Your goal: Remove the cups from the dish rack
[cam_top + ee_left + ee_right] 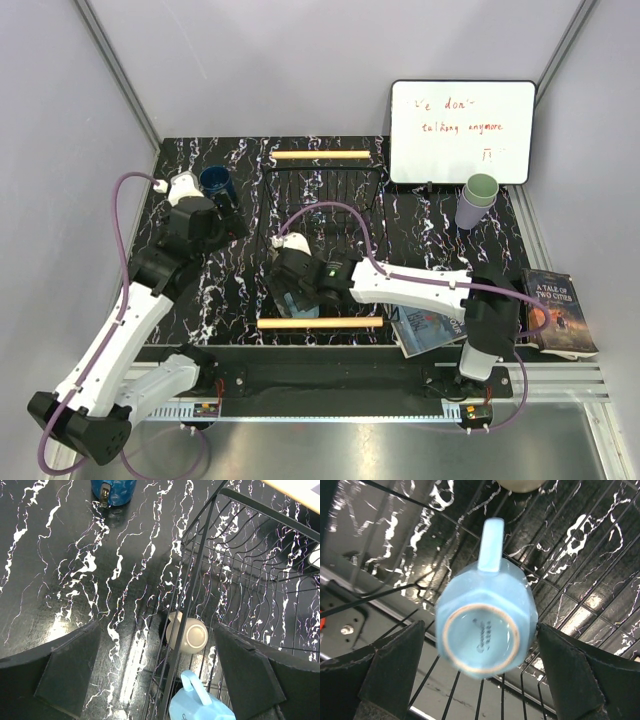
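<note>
Rt pincer [480, 672] wide open, empty, straddling the upturned light blue mug [485, 625] inside the dish rack [320, 155], near end. Grab step, I'd say: next needs closing on the body, then a lift clear of wires. Left pincer [160, 672] open too, empty.

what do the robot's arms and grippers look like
The left arm and right arm have white link shells with black joints and bases. A purple cable loops along each. The left gripper and right gripper have wide, flat matte black fingers; a small white camera housing sits at each wrist.
</note>
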